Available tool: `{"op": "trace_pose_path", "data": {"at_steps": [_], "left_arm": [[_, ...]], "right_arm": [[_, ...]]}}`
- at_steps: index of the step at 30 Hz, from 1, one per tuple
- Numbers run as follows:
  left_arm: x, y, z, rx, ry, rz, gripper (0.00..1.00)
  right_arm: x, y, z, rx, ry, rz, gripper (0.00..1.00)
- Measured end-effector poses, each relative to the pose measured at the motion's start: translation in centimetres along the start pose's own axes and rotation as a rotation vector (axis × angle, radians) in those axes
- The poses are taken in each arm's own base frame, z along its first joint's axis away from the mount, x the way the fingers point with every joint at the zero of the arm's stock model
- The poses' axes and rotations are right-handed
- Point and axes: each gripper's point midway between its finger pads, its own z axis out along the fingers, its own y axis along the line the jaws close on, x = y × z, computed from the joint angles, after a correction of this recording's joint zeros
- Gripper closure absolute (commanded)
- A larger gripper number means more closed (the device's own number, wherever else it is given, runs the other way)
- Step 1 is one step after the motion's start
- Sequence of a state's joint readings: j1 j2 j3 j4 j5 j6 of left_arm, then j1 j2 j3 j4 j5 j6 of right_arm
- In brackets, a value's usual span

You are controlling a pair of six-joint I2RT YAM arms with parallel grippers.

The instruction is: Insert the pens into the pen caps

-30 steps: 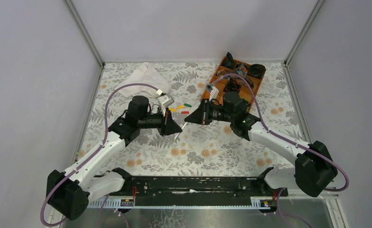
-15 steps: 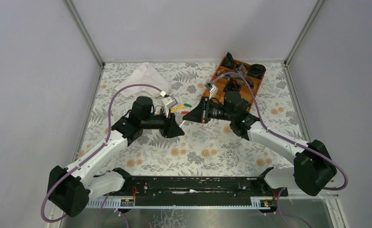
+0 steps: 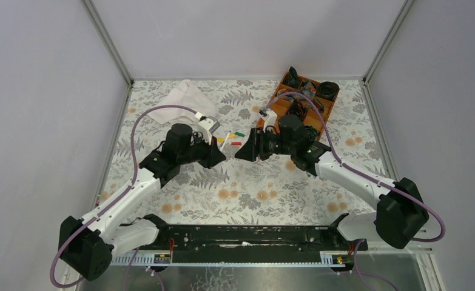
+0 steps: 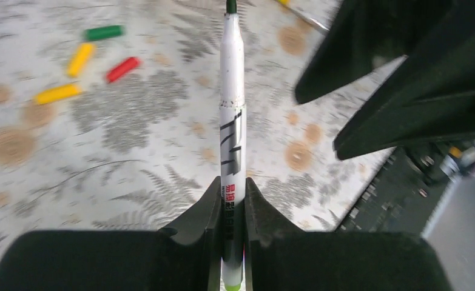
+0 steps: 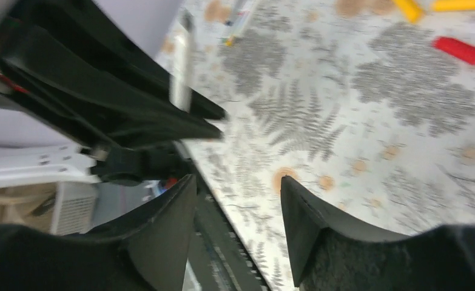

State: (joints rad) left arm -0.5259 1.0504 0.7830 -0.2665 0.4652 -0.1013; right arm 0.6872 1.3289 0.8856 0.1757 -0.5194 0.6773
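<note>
Left gripper is clamped on one pen. The grip sits low on the barrel near the light-green rear end, and the dark green tip points out ahead, well above the table. Right gripper stands open with nothing between its fingers, facing the left gripper at close range over the middle of the table. No cap is in hand yet. Four caps lie loose just beyond the pen tip: green cap, two yellow caps, and red cap, all close together but apart. A second pen with a yellow tip appears to lie on the table nearby. Risks as judged from here:

1. The caps are tiny and unrestrained, so a finger coming down off-centre will likely flick one away or scatter its neighbours.
2. The colours sit side by side, so the wrong cap could be picked for the green tip.
3. The long unsupported barrel can pivot in the left jaws if the tip meets a cap rim off-axis, and insertion then fails or the pen slips.
4. The two grippers are near each other, so a small approach error risks finger contact.

The right wrist view is blurred, so cap orientation is uncertain.
</note>
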Motion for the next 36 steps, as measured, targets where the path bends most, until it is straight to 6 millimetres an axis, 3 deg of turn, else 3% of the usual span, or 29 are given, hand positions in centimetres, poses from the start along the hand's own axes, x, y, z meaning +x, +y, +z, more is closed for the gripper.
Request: {"op": "trace_pose_path", "data": {"at_steps": [8, 11, 16, 23, 36], "left_arm": [[-1.3, 11.0, -3.6, -0.455, -0.098, -0.190, 1.00], [-1.0, 13.0, -4.7, -0.547, -0.105, -0.237, 1.00], [-0.9, 13.4, -4.9, -0.577, -0.108, -0.251, 1.00], [-0.8, 13.5, -5.0, -0.582, -0.105, -0.256, 1.00], [-0.7, 13.4, -5.0, -0.581, -0.103, -0.258, 1.00]], "right_arm": [[1.0, -7.3, 0.6, 0.335, 0.133, -0.124, 0.44], [1.6, -10.1, 1.6, 0.415, 0.216, -0.186, 0.46], [1.8, -13.9, 3.5, 0.498, 0.324, -0.284, 0.46], [1.3, -17.4, 6.5, 0.528, 0.415, -0.405, 0.45], [0.3, -21.1, 10.6, 0.535, 0.498, -0.532, 0.42]]}}
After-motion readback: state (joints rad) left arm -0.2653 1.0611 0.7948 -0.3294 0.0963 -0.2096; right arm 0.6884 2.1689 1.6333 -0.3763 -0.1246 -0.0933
